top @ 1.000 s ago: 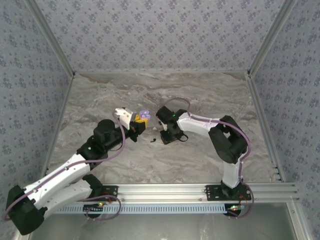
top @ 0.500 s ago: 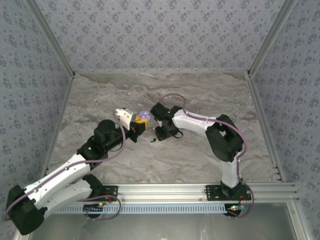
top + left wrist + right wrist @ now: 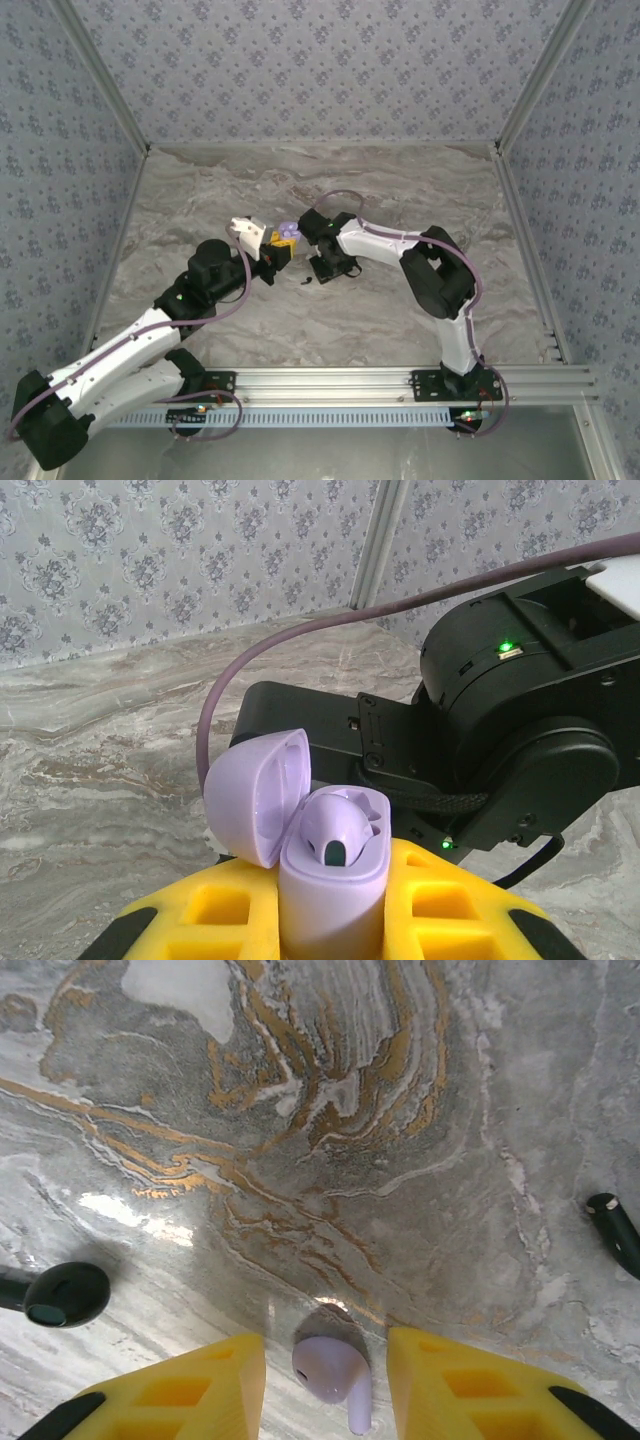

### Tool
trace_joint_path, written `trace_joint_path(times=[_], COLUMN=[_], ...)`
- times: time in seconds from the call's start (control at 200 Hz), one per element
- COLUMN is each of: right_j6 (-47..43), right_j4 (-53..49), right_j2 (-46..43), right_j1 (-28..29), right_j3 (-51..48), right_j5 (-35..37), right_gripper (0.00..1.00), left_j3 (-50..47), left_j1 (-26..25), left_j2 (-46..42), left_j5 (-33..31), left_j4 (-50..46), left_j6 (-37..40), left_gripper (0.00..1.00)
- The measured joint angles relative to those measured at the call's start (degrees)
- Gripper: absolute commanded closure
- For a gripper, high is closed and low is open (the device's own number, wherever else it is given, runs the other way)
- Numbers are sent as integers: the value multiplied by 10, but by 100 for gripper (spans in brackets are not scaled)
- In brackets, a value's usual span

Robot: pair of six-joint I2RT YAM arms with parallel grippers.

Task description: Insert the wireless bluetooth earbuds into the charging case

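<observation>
The right gripper (image 3: pixel 325 1348) points straight down at the marble table (image 3: pixel 330 1110). Its yellow fingers (image 3: pixel 205 1390) are partly open, and the loose lavender earbud (image 3: pixel 330 1368) lies on the table between them, touching neither. Its stem runs along the gap rather than across it, so the fingers would likely close on the sides of its rounded head.

Just left of this arm, the left gripper (image 3: pixel 284 240) pinches the open lavender charging case (image 3: pixel 330 880), whose lid (image 3: pixel 255 795) is tipped back. A seated lavender earbud (image 3: pixel 340 825) rests inside.

A black earbud (image 3: pixel 68 1295) lies on one side of the right gripper and a second black earbud (image 3: pixel 615 1232) on the other, both apart from the fingers. The arms crowd close.
</observation>
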Motion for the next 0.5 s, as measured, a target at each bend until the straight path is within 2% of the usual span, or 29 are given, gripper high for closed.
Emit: trace_joint_path(times=[0.5], right_j6=[0], right_j4=[-8], right_j2=[10], right_j1=[0], right_j3=[6], right_j5=[6], right_gripper=[69], left_j3=[0], left_j1=[0], left_j2=[0], left_j5=[0], left_j4=[0], left_j6=[0], left_gripper=[89])
